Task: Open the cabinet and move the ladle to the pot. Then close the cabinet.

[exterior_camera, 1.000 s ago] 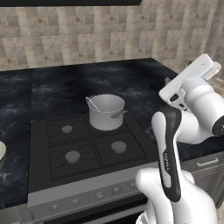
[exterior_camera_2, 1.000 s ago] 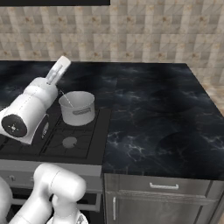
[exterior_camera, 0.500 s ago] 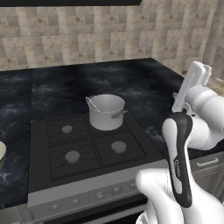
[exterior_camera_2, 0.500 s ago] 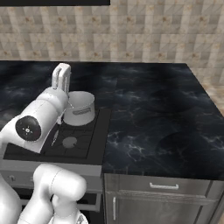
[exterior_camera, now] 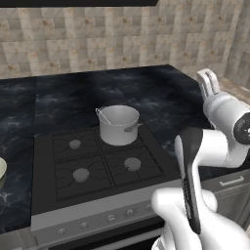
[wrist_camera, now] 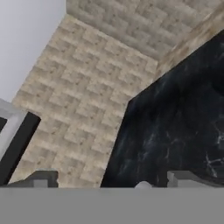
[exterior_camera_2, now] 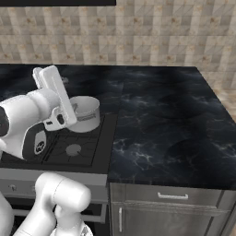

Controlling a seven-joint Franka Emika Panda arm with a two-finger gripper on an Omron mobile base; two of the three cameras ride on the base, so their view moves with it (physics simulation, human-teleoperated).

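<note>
The brushed-steel pot (exterior_camera: 118, 126) (exterior_camera_2: 85, 114) stands on the back right burner of the stove. A thin silver rod, apparently the ladle (exterior_camera: 101, 115) handle, leans over the pot's left rim; its bowl is hidden inside. My gripper (exterior_camera: 208, 81) (exterior_camera_2: 45, 73) (wrist_camera: 113, 179) is raised to the right of the pot, pointing up at the tiled wall, open and empty. Of the cabinet (exterior_camera: 73, 2) (exterior_camera_2: 55, 2) only the dark bottom edge shows, high above the counter.
The black stove top (exterior_camera: 63, 171) has several burners. Dark marble counter (exterior_camera_2: 161, 120) spreads to its right. A cream bowl (exterior_camera: 1, 172) sits at the far left edge. Grey base cabinets (exterior_camera_2: 170, 207) lie below. The hand view has a grey, dark-edged panel (wrist_camera: 13, 140) at left.
The hand has tilted from slanting toward the pot to pointing nearly straight up, and the forearm has swung right. The jaws stay open. The pot has not moved.
</note>
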